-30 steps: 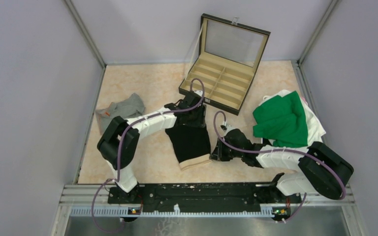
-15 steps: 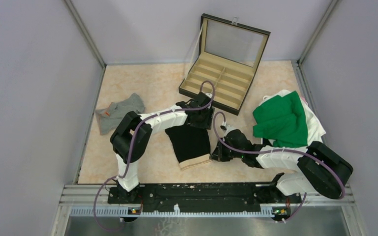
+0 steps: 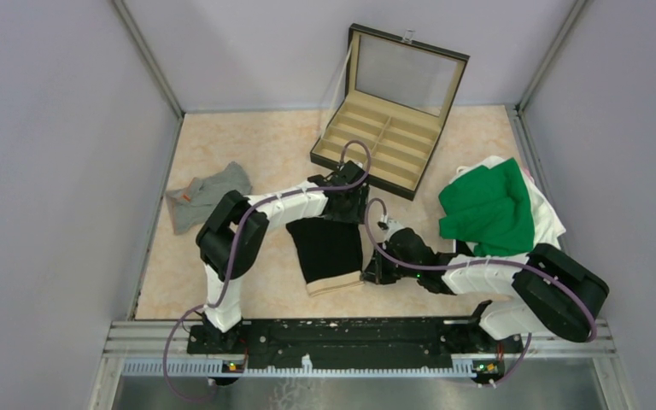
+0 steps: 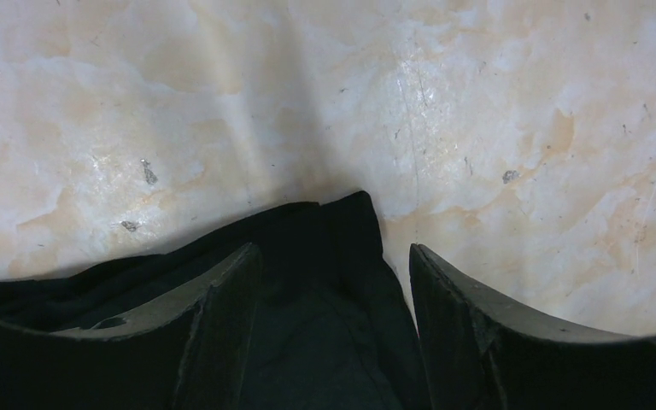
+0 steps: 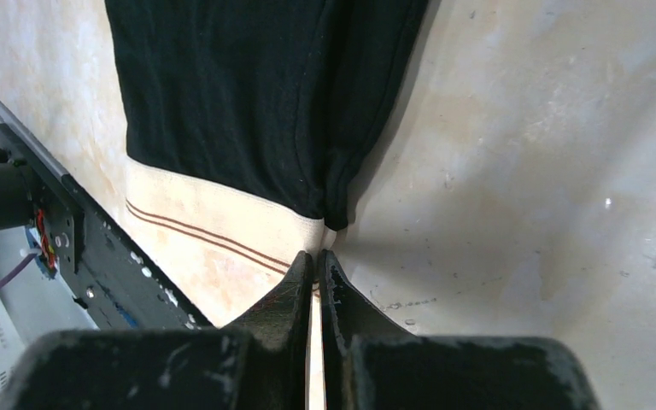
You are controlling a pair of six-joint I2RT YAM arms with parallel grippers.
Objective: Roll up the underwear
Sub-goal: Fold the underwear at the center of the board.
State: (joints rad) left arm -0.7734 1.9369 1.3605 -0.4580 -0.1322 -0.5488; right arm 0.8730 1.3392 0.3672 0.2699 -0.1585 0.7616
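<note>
The black underwear (image 3: 328,247) lies flat mid-table, its cream waistband (image 3: 335,283) toward the near edge. My left gripper (image 3: 349,204) is open at the garment's far right corner. In the left wrist view that black corner (image 4: 333,325) lies loose between the spread fingers (image 4: 222,295) of the left gripper (image 4: 333,252). My right gripper (image 3: 369,272) is shut at the waistband's right corner. In the right wrist view the right gripper (image 5: 312,256) pinches the tip of the waistband (image 5: 222,218). The grey underwear (image 3: 210,194) with an orange label lies crumpled at the left.
An open compartmented case (image 3: 390,141) stands at the back, just beyond my left gripper. A pile of green and white clothes (image 3: 491,210) lies at the right, next to my right arm. The metal rail (image 3: 342,333) runs along the near edge.
My left gripper moved down and opened wider, and the black underwear's far edge now lies lower and flatter. My right gripper closed and edged left onto the waistband corner.
</note>
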